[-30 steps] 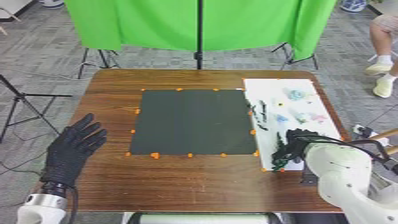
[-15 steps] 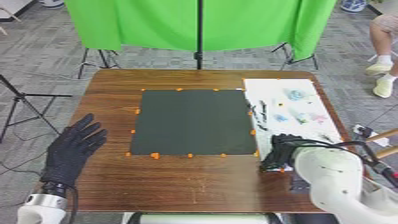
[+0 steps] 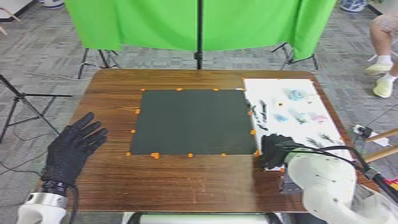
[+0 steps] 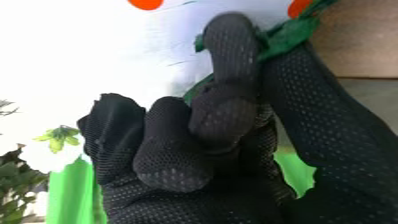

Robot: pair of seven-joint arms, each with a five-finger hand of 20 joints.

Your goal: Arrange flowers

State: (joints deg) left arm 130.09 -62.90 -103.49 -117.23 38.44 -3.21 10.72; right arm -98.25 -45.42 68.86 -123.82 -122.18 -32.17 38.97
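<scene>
Green artificial leafy stem looks light, soft and bendy at the leaves, probably stiffer along its stalk; best pinched low on the stalk, leaves spared from crushing. Right hand has finger and thumb closed on it, over the near end of the white rectangular sheet, just beside the near right corner of the dark grey square mat. Pale blue flower lies farther off, right of the mat; left hand hovers above the table left of it, fingers loosely straight. Against the first frame, the right hand sits closer to the mat, having shifted leftward.
</scene>
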